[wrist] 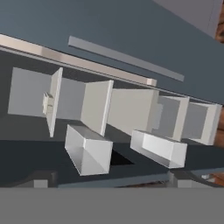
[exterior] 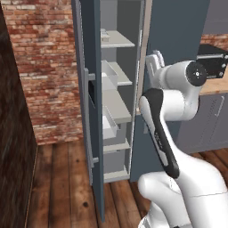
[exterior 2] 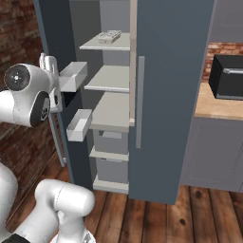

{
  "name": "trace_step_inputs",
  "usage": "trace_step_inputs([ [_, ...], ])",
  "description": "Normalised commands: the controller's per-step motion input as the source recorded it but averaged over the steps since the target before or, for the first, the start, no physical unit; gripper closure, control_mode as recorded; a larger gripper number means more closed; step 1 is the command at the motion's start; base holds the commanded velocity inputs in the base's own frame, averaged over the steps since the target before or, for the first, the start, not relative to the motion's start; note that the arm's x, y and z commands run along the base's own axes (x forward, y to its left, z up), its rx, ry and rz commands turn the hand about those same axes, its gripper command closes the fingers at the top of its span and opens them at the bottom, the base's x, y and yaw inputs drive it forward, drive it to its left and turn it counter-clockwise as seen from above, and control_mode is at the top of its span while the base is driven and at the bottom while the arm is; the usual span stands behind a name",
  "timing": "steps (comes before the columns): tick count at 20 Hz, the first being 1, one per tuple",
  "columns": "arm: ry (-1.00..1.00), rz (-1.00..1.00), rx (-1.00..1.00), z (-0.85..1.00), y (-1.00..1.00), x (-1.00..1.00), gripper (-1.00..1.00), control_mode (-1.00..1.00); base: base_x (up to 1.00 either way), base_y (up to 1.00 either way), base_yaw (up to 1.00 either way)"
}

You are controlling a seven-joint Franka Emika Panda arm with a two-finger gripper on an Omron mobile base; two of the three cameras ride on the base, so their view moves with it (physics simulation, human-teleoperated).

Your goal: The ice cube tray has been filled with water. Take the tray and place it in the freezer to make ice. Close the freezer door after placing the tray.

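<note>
The ice cube tray (exterior 2: 108, 36) is lying on the freezer's top shelf (exterior 2: 107, 45); the freezer door (exterior: 91, 111) is standing open just left of the gripper (exterior 2: 47, 66), whose jaw state I cannot tell.

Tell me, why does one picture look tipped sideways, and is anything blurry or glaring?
Hand view: rolled with the hand, so the freezer shelves stand like upright slats. Left base view: soft, even light, no glare, slightly fuzzy edges. Right base view: the ice cube tray on the top shelf looks small and soft.
</note>
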Motion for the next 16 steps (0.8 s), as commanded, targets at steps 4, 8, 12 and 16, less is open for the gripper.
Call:
trace_step_inputs([
  [4,0.0,-0.11,0.0,0.0,0.39,-0.12,-1.0,-1.0,0.0,0.0,0.0],
  [8,0.0,-0.13,0.0,0.0,0.37,-0.22,-1.0,-1.0,0.0,0.0,0.0],
  [12,-0.01,-0.13,0.0,0.0,0.42,-0.24,-1.0,-1.0,0.0,0.0,0.0],
  [16,0.0,-0.05,0.0,0.0,0.5,-0.17,-1.0,-1.0,0.0,0.0,0.0],
])
